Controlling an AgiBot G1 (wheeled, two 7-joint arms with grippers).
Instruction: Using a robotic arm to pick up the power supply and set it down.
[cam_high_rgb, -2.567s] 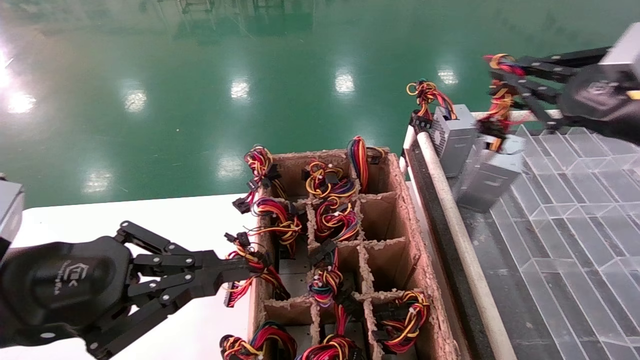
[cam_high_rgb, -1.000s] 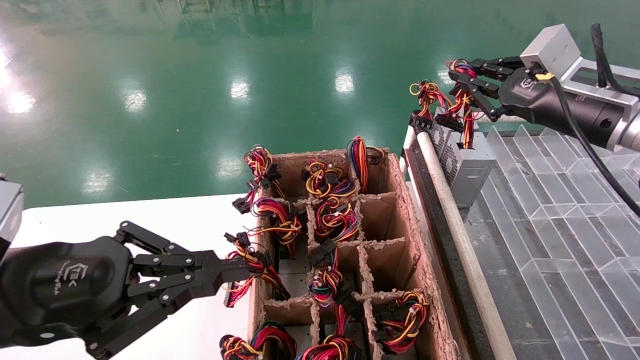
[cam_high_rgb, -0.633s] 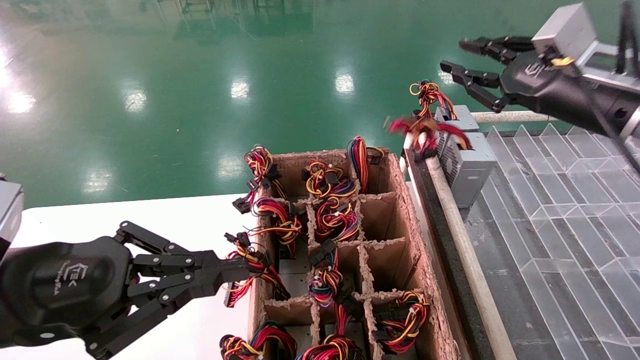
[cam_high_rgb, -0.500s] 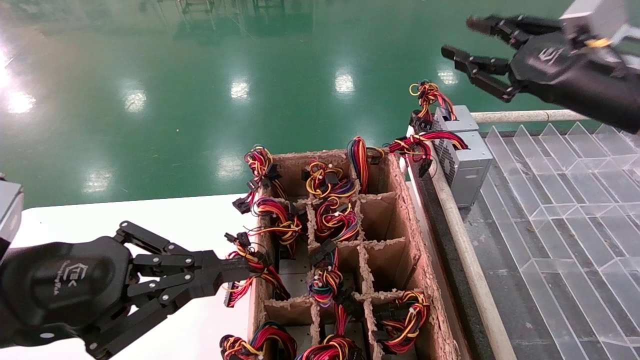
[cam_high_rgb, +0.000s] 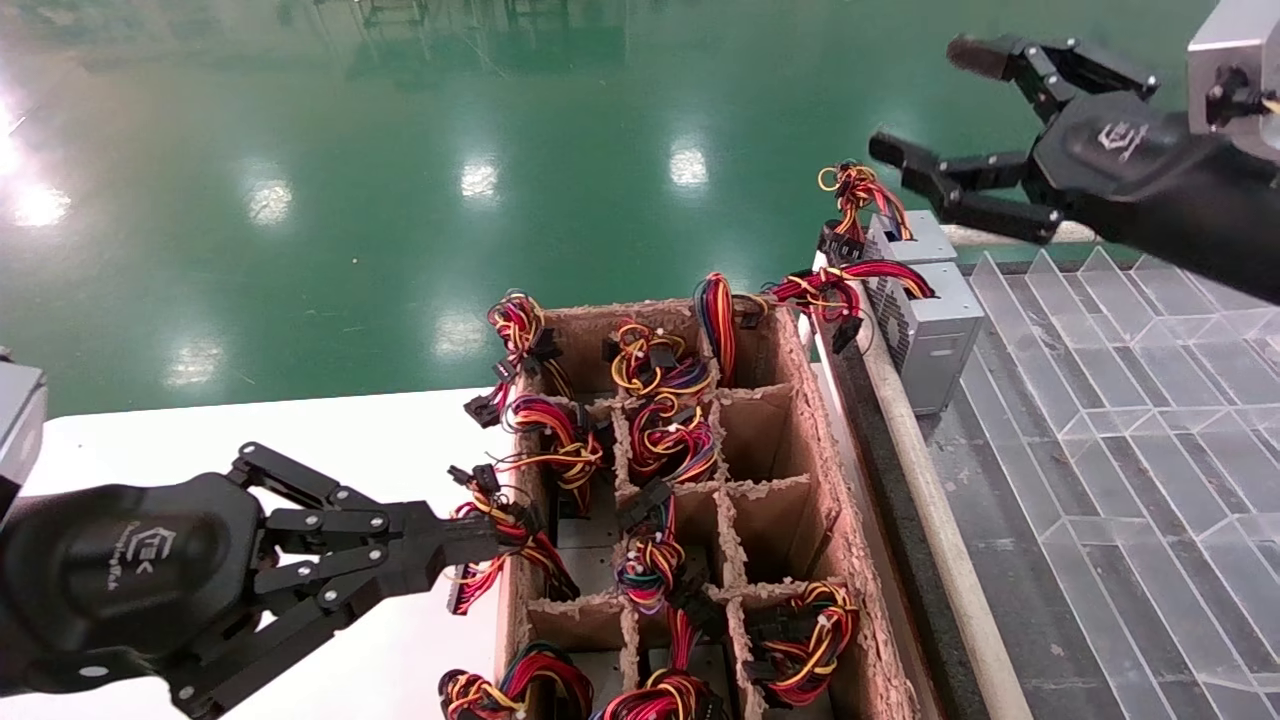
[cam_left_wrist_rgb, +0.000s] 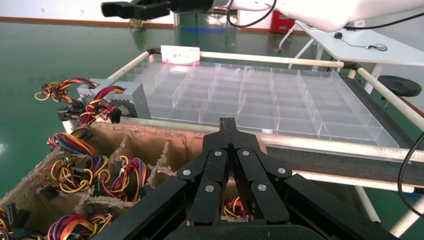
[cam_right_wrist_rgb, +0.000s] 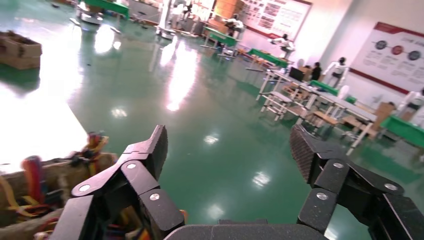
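My left gripper (cam_high_rgb: 500, 545) parked at near-left side of cardboard crate (cam_high_rgb: 800, 400), fingers pressed together, empty. Power supply (cam_high_rgb: 935, 330) upright on clear divider tray (cam_high_rgb: 1100, 420) just right of crate's far corner, beside second grey box (cam_high_rgb: 905, 238). My right gripper (cam_high_rgb: 935, 105) above it, jaws spread, empty. I judge the job not done; more power supplies left in crate.

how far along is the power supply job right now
Done: the power supply stands on the clear tray beside a second grey box, free of any gripper. In hand: nothing; the right gripper is open above it. The left gripper is shut by the cardboard crate. Left: more power supplies still in the crate.
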